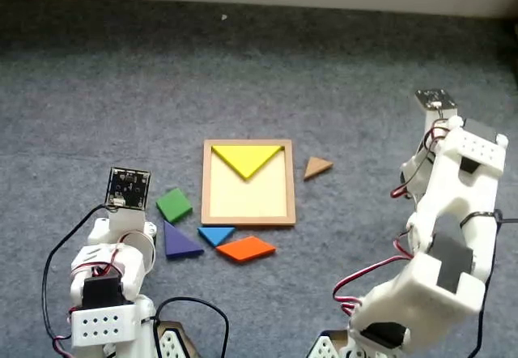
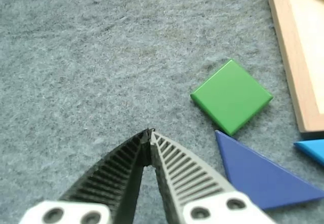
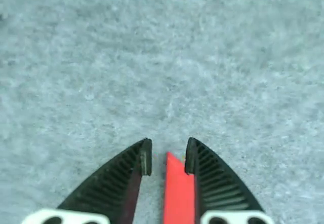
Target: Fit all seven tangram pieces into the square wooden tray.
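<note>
The square wooden tray (image 1: 208,204) lies mid-table with a yellow triangle (image 1: 245,159) in its far part. Beside its left edge sit a green square (image 1: 174,205) and a dark blue triangle (image 1: 180,241). A light blue triangle (image 1: 216,234) and an orange parallelogram (image 1: 246,249) lie along its near edge, and a brown triangle (image 1: 316,167) lies to its right. My left gripper (image 2: 150,133) is shut and empty over the carpet, close to the green square (image 2: 231,96) and dark blue triangle (image 2: 263,176). My right gripper (image 3: 167,150) is part open and empty above a red piece (image 3: 178,191).
The left arm (image 1: 109,281) stands at the near left and the right arm (image 1: 453,220) rises at the right of the tray. Grey carpet covers the table, with open carpet behind the tray. The tray's edge (image 2: 291,62) runs just past the green square.
</note>
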